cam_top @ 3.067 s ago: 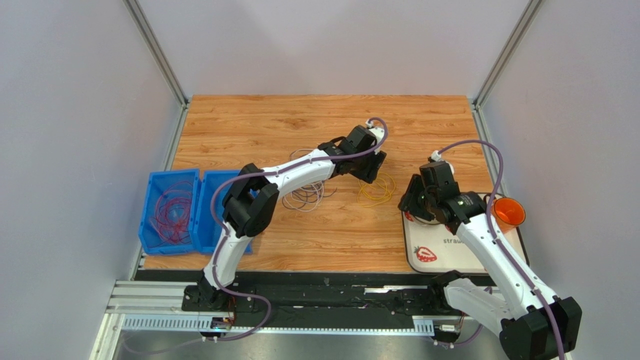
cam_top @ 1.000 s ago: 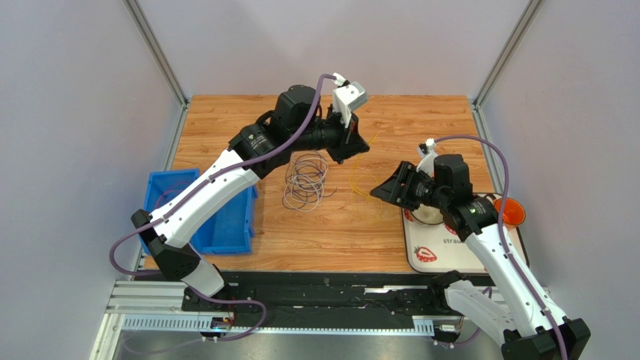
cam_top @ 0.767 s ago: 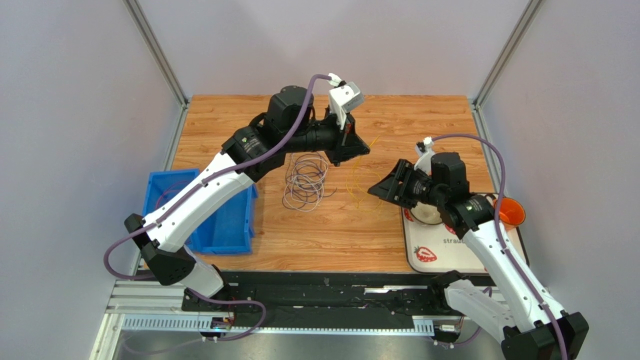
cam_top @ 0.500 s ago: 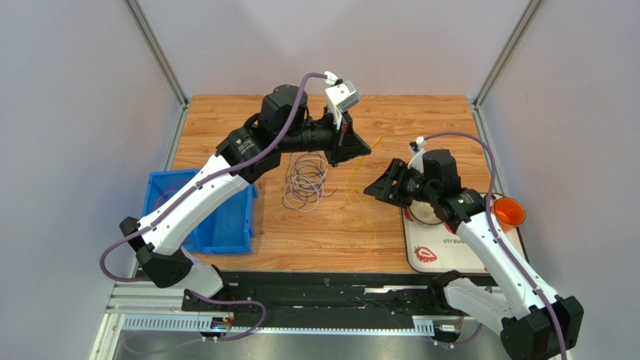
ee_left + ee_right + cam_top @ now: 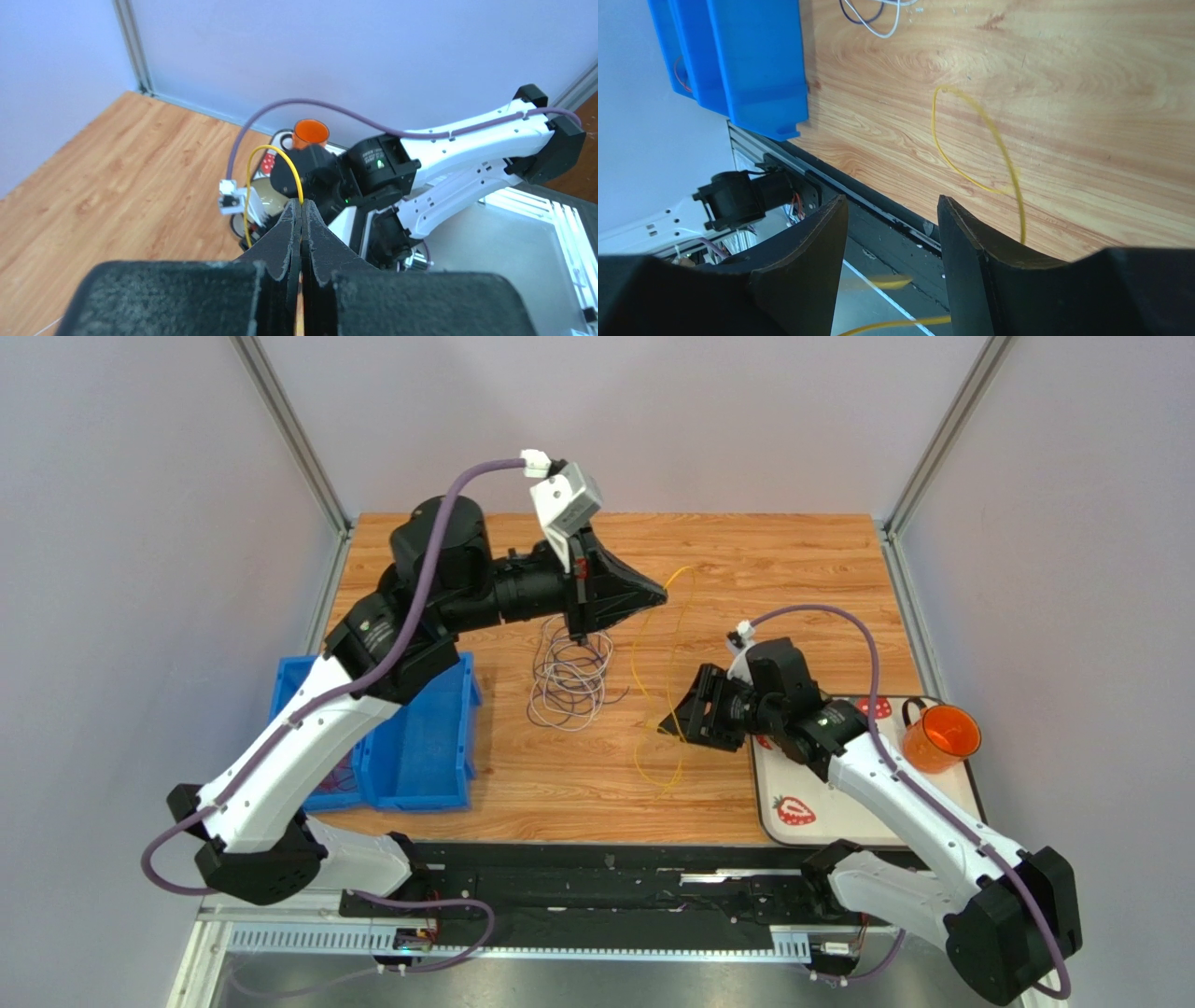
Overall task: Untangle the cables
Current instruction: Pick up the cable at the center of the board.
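My left gripper (image 5: 657, 592) is raised over the table's far middle, shut on a yellow cable (image 5: 638, 686). The cable arcs off the closed tips (image 5: 302, 204) in a yellow loop (image 5: 270, 150) and hangs down to the wood. My right gripper (image 5: 683, 721) stands open beside the hanging strand. Between its spread fingers (image 5: 892, 203) a blurred piece of yellow cable (image 5: 906, 323) crosses low in the gap. The cable's lower loop (image 5: 976, 154) lies on the table. A bundle of white, purple and grey cables (image 5: 568, 679) rests left of it.
Two blue bins (image 5: 421, 742) stand at the near left, partly under my left arm; both bins show in the right wrist view. A white mat with a strawberry print (image 5: 800, 805) and an orange cup (image 5: 937, 738) sit at the right.
My left arm has swung up and back to the left, drawing the yellow cable out into a long hanging strand. My right gripper has moved left, up to that strand.
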